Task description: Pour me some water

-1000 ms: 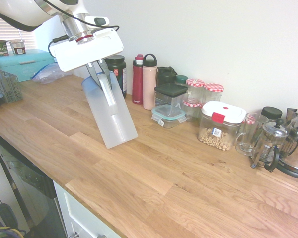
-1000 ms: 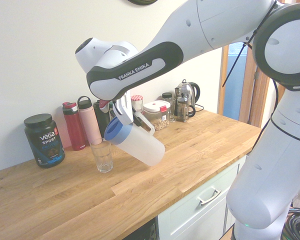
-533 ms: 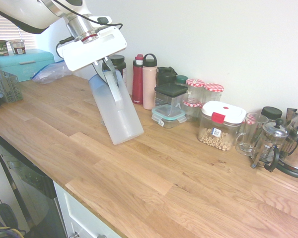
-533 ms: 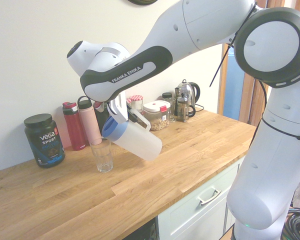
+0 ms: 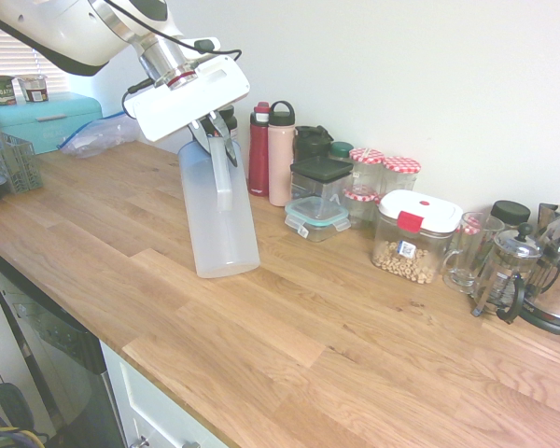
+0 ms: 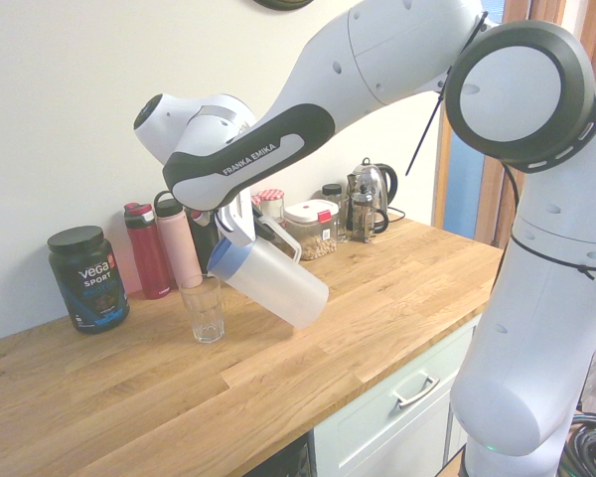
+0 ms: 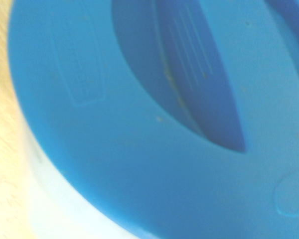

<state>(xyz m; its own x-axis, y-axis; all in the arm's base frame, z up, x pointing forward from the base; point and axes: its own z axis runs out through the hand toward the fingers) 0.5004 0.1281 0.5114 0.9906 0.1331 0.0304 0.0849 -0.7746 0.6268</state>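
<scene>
A: Gripper (image 6: 240, 231) clamped on the handle of the jug (image 6: 273, 281), tilted, blue lid (image 7: 139, 124) just above the glass (image 6: 203, 309) on the counter (image 6: 159, 397).
B: It should tip slowly, spout over the rim, so nothing spills.

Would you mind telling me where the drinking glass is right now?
In the second exterior view, the drinking glass stands on the wooden counter, in front of the pink bottle, just below the tilted pitcher's blue lid.

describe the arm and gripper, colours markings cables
The arm is glossy white with rounded joints, one ringed in black. A black panel on the forearm reads FRANKA EMIKA in white. The gripper has a flat white rectangular body below a silver wrist ring with a red band. Black cables run along the wrist.
</scene>
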